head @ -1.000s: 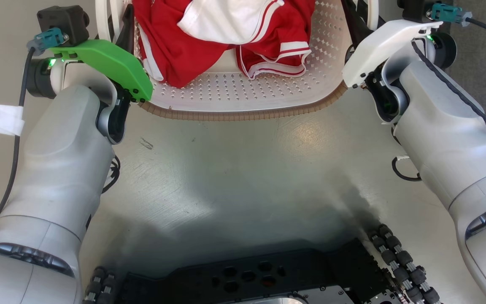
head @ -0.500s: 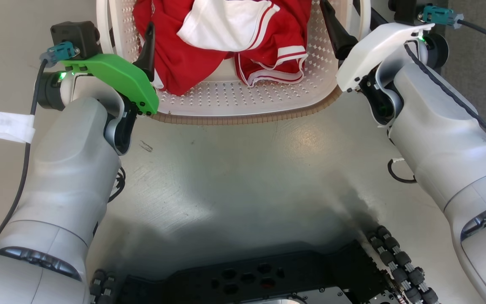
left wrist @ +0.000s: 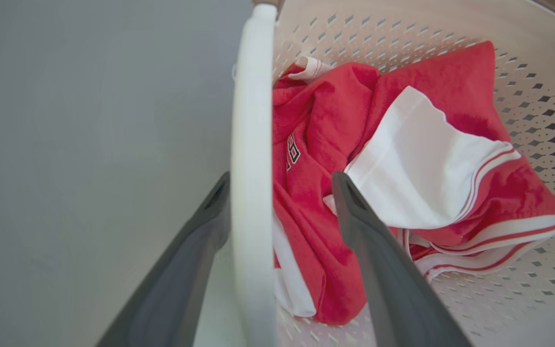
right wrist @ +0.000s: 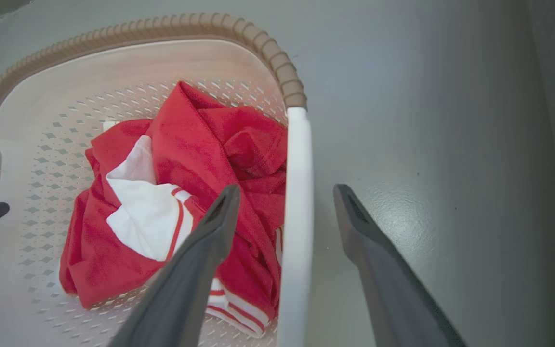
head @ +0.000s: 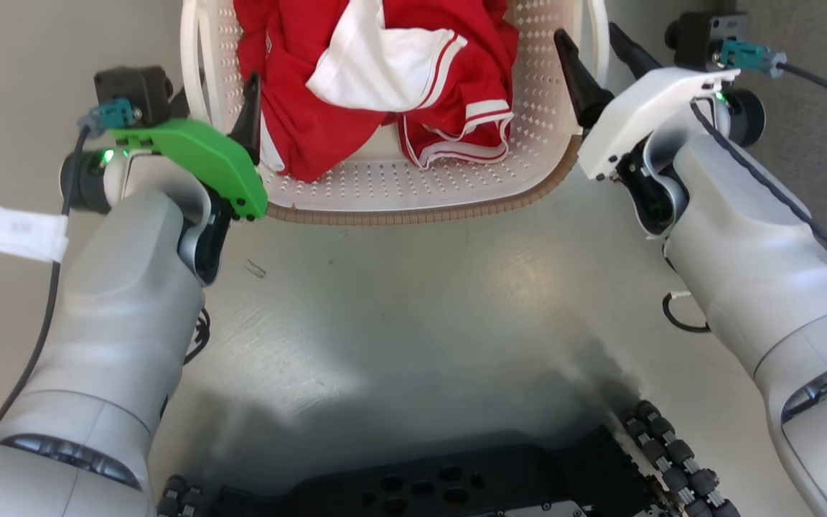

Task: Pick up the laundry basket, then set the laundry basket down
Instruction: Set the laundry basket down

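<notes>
We see the laundry basket [head: 413, 214] sitting on the gray floor [head: 413, 323], up at the top of the head view, with red and white clothes [head: 385, 72] piled inside. The left gripper [left wrist: 281, 179] has its jaws open wide, one finger on each side of the basket's left handle [left wrist: 251, 120] (the outer finger is right up against it, the inner one is apart). The right gripper [right wrist: 285, 190] is open wide too, with the right handle [right wrist: 297, 217] between its fingers, not squeezed.
</notes>
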Motion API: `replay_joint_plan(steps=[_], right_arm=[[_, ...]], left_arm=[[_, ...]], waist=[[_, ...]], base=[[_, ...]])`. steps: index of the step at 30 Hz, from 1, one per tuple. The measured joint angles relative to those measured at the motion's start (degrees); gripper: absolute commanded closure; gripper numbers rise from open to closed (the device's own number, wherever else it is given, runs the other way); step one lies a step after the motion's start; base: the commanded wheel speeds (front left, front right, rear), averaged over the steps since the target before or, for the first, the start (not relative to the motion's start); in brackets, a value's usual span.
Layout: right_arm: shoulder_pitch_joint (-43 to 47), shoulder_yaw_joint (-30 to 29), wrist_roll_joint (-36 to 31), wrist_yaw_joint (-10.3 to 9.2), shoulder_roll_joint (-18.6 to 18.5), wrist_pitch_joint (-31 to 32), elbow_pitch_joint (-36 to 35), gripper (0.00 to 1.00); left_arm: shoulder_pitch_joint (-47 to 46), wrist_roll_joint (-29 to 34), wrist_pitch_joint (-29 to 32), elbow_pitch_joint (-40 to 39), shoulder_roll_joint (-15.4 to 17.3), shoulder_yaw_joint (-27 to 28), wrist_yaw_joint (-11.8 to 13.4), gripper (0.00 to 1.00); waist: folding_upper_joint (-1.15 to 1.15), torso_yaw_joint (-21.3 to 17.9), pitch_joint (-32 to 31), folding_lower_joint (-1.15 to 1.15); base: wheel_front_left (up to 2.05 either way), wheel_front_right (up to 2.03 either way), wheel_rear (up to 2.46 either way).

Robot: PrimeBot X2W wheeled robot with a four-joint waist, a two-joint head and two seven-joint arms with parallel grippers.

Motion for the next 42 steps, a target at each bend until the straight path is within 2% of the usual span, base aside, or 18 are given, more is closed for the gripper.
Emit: replay_joint_plan(steps=[13, 21, 31, 42], right_arm=[[3.4, -2.6, -1.3, 0.00, 0.0, 0.0, -0.8, 0.00], [6.7, -4.1, -2.1, 0.01, -0.2, 0.0, -2.5, 0.00], [10.7, -7.3, -4.5, 0.01, -2.0, 0.0, -8.0, 0.00], [17.4, -10.9, -7.7, 0.02, -2.1, 0.0, -15.4, 0.00]], left_arm=[[4.0, 1.4, 0.1, -0.7, 1.1, 2.1, 0.0, 0.00], [7.0, 3.3, 0.1, -3.8, 1.7, 4.3, 0.0, 0.00], [10.7, 4.9, 0.2, -10.7, 2.8, 8.0, 0.0, 0.00], [18.2, 7.2, 0.2, -17.5, 3.0, 11.5, 0.0, 0.00]], waist=[[0.00, -0.2, -6.7, 0.00], [0.00, -0.3, -12.5, 0.00], [0.00, 0.0, -20.5, 0.00], [0.00, 0.5, -29.5, 0.00]], base=[[0.00, 0.00, 0.00], [0.00, 0.00, 0.00], [0.00, 0.00, 0.00], [0.00, 0.00, 0.00]])
